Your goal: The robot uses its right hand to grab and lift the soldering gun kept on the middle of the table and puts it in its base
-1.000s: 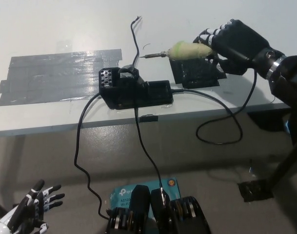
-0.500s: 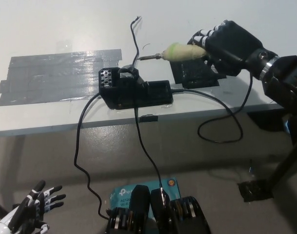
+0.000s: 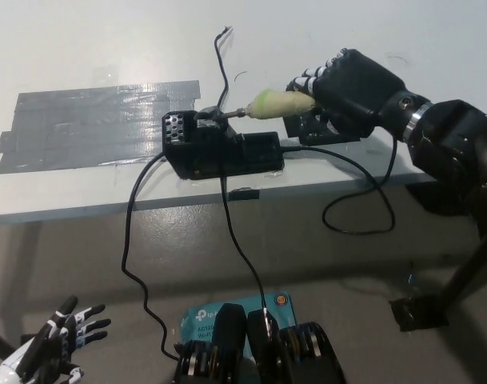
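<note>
Black right hand point(image 3: 347, 84) is closed around the soldering gun point(image 3: 277, 103), whose metal tip touches the black base point(image 3: 219, 148). The white left hand point(image 3: 47, 348) rests low, fingers spread, holding nothing.

The black right hand point(image 3: 347, 84) grips the soldering gun point(image 3: 277, 103) by its pale handle, holding it level above the table point(image 3: 107, 40), its metal tip at the black base point(image 3: 219, 148). The white left hand point(image 3: 47, 344) hangs open at lower left.
</note>
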